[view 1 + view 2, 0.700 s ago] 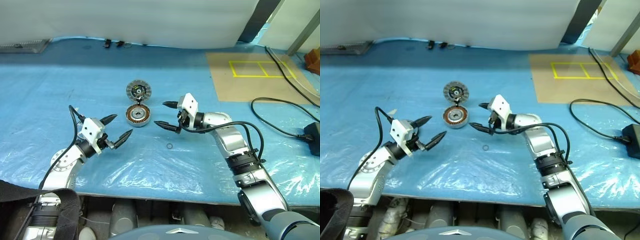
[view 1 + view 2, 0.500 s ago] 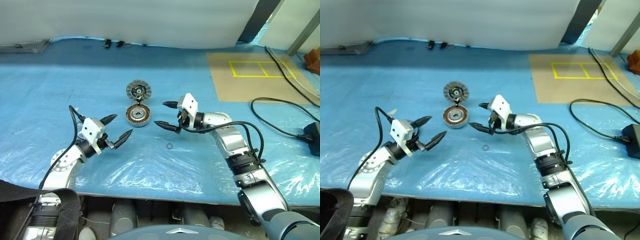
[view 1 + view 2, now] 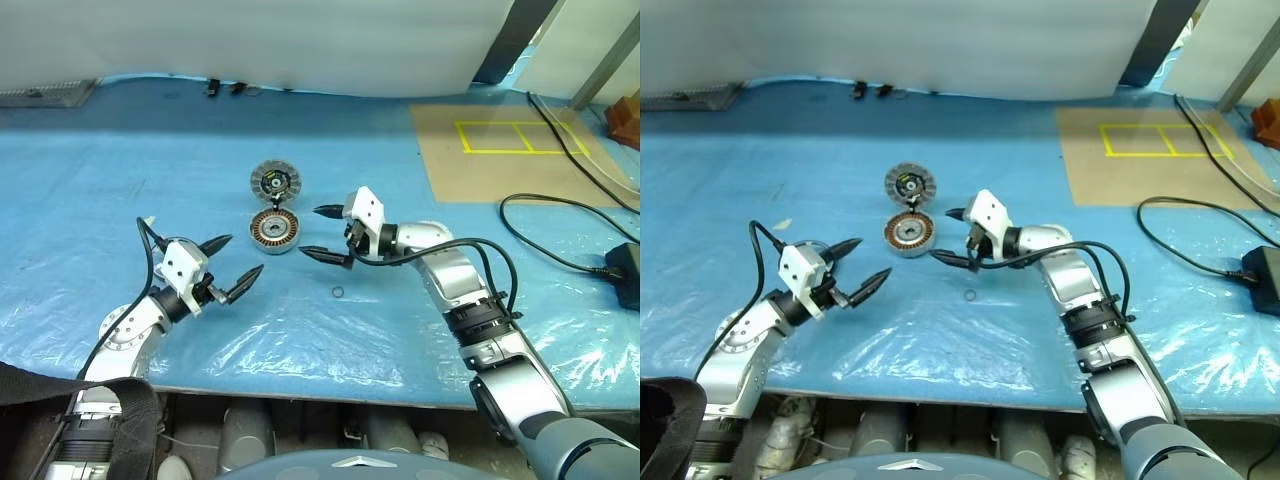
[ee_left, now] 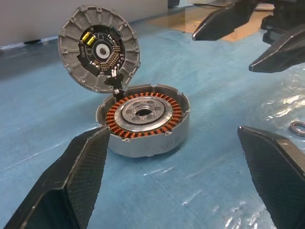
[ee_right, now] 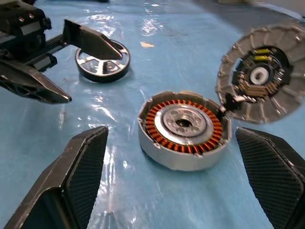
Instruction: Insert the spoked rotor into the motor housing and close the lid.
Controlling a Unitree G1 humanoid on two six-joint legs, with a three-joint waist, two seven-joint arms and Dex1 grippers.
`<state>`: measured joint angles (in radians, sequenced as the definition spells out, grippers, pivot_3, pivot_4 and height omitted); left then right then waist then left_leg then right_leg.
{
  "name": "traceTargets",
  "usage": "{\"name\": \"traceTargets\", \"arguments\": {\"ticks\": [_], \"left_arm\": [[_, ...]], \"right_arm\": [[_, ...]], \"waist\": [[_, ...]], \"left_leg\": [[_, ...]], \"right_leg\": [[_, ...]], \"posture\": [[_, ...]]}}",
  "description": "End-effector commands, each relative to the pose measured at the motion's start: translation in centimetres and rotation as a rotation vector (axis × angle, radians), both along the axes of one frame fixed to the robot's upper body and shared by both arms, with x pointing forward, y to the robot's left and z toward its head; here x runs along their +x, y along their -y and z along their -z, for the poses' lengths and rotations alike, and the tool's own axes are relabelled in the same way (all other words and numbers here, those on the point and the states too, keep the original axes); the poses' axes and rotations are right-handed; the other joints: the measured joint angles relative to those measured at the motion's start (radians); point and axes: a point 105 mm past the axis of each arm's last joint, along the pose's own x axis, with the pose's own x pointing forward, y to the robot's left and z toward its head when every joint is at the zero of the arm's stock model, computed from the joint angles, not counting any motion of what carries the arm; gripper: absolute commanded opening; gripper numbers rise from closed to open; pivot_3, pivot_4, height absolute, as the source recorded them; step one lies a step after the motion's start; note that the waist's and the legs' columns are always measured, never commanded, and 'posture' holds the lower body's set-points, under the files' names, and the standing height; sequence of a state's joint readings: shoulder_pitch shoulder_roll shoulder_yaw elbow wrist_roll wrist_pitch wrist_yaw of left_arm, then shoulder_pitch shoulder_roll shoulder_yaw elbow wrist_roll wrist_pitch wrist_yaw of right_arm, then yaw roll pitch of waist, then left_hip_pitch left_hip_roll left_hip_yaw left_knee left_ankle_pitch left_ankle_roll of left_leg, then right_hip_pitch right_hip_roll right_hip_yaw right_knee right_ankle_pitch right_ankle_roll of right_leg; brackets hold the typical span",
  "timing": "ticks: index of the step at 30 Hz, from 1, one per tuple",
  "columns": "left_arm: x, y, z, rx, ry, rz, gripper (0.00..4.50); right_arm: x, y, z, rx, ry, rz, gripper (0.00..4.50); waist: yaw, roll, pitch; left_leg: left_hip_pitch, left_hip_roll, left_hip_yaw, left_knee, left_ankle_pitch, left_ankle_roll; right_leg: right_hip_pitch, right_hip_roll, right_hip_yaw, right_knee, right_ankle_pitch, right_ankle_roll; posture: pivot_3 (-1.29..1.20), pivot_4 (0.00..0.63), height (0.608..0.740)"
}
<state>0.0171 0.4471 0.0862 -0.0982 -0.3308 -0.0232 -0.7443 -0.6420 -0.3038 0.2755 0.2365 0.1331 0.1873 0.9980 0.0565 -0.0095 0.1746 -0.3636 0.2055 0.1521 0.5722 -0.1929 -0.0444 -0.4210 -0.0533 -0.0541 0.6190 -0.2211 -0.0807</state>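
**Four cameras around one motor housing**

The two head views look forward and down from high above the desk (image 3: pixel 120 150), far enough to take in both arms. They share almost the same scene. The left wrist view sits low and close, looking along the left hand (image 3: pixel 235 268) toward the motor housing (image 4: pixel 145 117), with the right hand (image 3: pixel 320 233) beyond it. The right wrist view faces the same housing from the opposite side, equally near, with the left hand behind it.
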Motion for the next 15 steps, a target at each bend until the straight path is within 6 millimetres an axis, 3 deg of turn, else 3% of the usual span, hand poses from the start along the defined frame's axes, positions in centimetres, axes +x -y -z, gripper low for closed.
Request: {"name": "traceTargets", "arguments": {"ticks": [1,5,15], "left_arm": [[-0.7,-0.2,-1.1,-0.006,0.052,-0.02,4.5],[-1.7,-0.2,-0.4,-0.017,0.037,-0.048,4.5],[-2.9,0.1,0.5,-0.062,0.036,-0.134,4.5]], "right_arm": [[-0.5,-2.0,-0.4,-0.057,0.015,-0.097,4.46],[0.2,-4.3,0.0,-0.154,-0.002,-0.135,4.46],[2.8,-6.1,0.6,-0.358,0.022,-0.121,4.46]], "waist": [[-0.006,0.0,0.0],[-0.018,0.0,0.0],[-0.014,0.0,0.0]], "left_leg": [[0.0,0.0,0.0,0.0,0.0,0.0],[0.0,0.0,0.0,0.0,0.0,0.001],[-0.001,0.0,0.0,0.0,-0.001,0.002]], "right_leg": [[0.0,0.0,0.0,0.0,0.0,0.0],[0.0,0.0,0.0,0.0,0.0,0.0],[0.0,0.0,0.0,0.0,0.0,0.0]], "posture": [[0.0,0.15,0.74],[0.0,0.15,0.74],[0.0,0.15,0.74]]}}
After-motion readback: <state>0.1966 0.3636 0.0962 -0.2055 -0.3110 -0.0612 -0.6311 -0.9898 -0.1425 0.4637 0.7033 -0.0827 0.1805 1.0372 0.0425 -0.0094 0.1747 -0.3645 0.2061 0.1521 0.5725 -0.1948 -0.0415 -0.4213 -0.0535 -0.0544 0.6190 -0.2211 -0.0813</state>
